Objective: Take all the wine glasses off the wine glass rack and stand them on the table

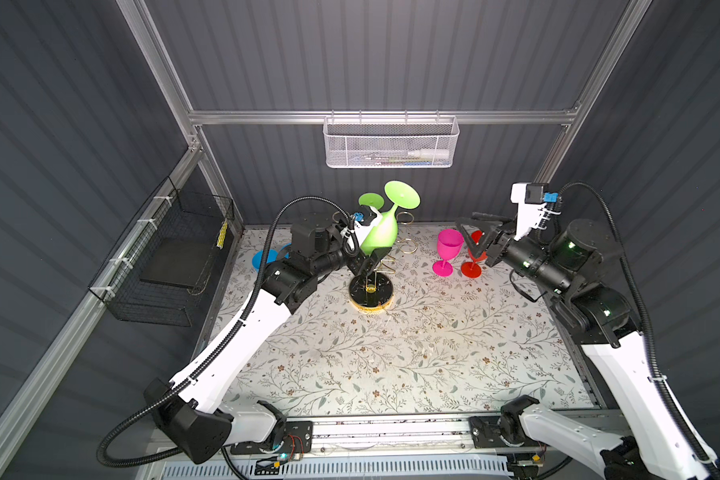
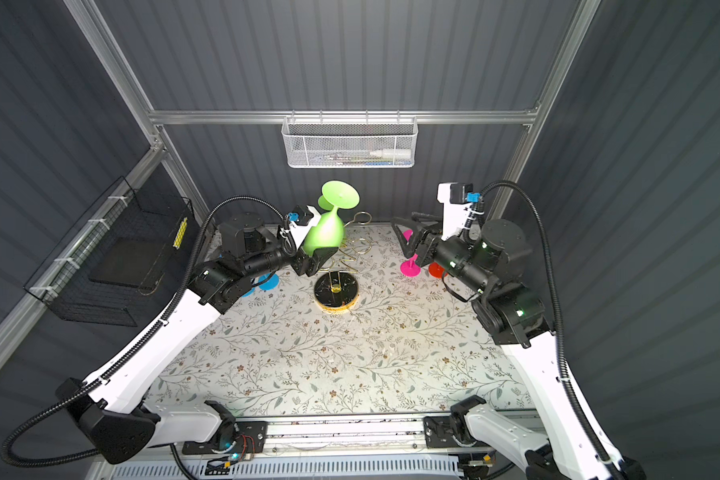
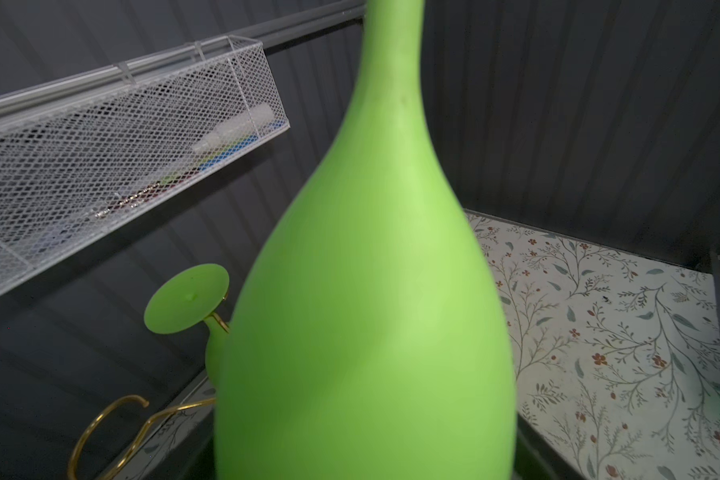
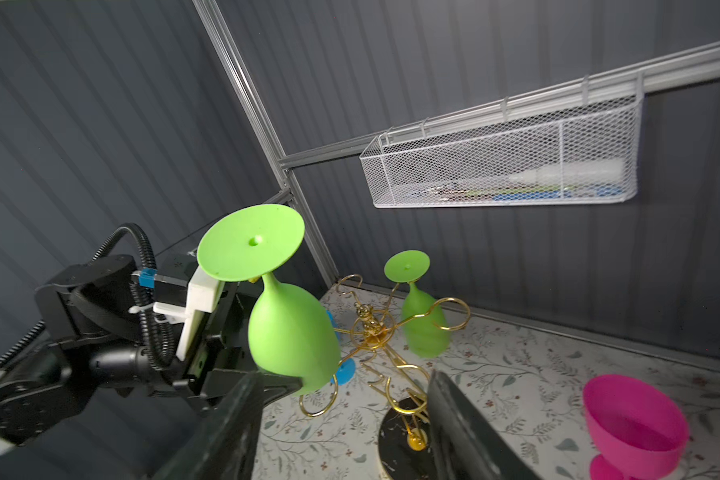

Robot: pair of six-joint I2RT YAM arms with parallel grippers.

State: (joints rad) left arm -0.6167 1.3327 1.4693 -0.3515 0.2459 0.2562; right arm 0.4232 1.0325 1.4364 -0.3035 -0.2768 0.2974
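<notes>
Left claw (image 1: 368, 257) grasping the upturned lime-green plastic wine glass (image 1: 381, 232); right claw (image 4: 348, 376) released. Next I slide it off the gold wire rack (image 1: 381, 289).

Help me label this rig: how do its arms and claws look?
Left arm and right arm: white shells, black joints, black ribbed cable hoses held by white ties. Green lights on the right arm's joints. Left claw and right claw: black.

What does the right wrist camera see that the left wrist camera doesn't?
Only the right wrist view: the pink glass, the rack's black base and the big green glass's round foot. Only the left wrist view: nothing extra; that glass's bowl fills most of it. Both: that glass, the second green glass and the white mesh basket.
</notes>
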